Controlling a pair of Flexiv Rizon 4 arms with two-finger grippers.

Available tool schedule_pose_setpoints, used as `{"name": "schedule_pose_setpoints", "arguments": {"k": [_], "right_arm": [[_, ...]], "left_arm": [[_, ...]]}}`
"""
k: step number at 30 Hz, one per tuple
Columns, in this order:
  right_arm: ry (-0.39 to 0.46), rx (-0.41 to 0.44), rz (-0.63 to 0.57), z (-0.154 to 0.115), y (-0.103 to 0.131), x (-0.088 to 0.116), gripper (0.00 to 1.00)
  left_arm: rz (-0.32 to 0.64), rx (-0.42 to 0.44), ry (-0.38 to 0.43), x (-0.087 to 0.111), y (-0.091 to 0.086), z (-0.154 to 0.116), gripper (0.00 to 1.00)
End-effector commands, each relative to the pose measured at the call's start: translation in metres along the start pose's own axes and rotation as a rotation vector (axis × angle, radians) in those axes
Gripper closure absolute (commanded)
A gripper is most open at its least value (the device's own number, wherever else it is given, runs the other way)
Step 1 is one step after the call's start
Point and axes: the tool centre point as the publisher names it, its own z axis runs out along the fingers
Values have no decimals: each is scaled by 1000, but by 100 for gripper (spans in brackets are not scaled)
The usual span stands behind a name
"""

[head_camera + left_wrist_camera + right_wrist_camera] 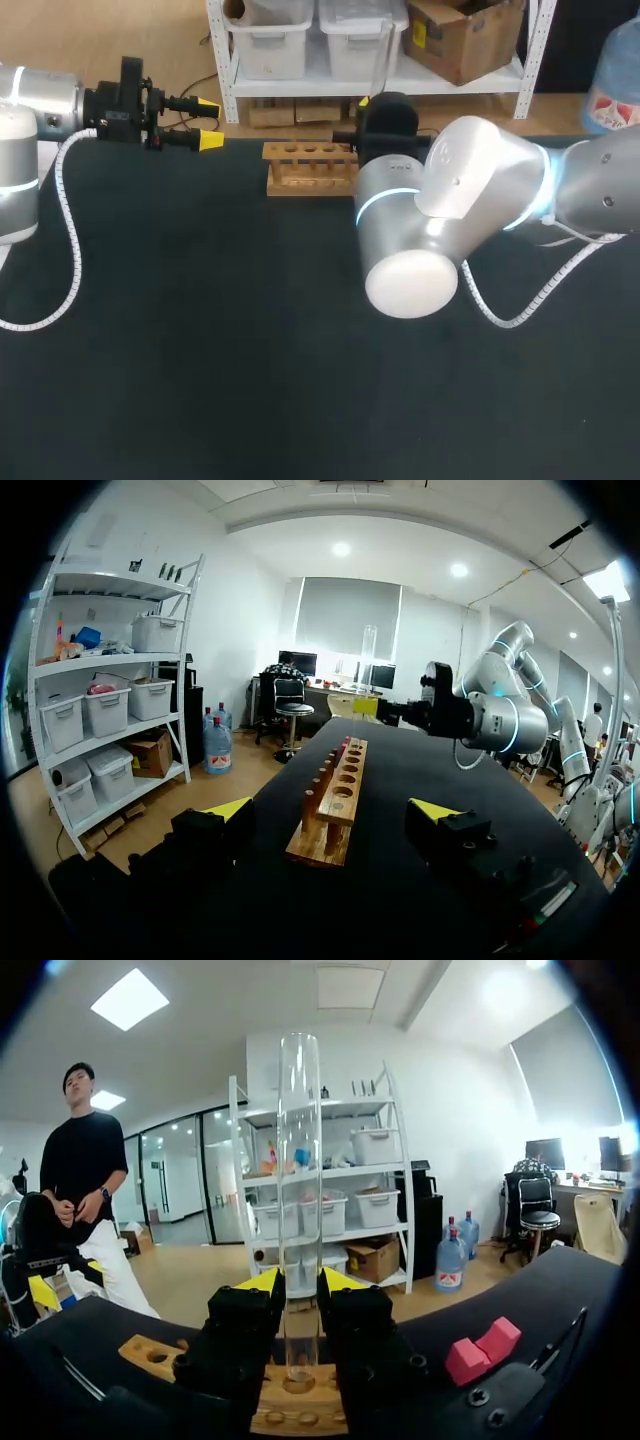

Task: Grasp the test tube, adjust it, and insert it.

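1. The right gripper (297, 1288) clasped the test tube (298, 1160) between both fingers, holding it upright over the wooden rack (300, 1407) with its lower end at one of the rack's holes.
2. The left gripper (207, 122) hung near the rack's other end, fingers spread wide, holding nothing.
3. A red block (482, 1350) lay on the table (200, 350) near the rack.

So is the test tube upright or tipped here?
Upright: the test tube stands vertical in the right hand, lower end at a hole in the wooden rack; whether it is inside, cannot tell.
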Motion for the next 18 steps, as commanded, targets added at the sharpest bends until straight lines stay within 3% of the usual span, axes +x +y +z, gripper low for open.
{"name": "schedule_pose_setpoints", "arguments": {"k": [1,18], "right_arm": [[5,-3,0,0,-2,1,100],[43,-13,20,4,2,20,100]], "left_arm": [[2,-3,-2,1,-1,0,0],[2,-3,-2,1,-1,0,0]]}}
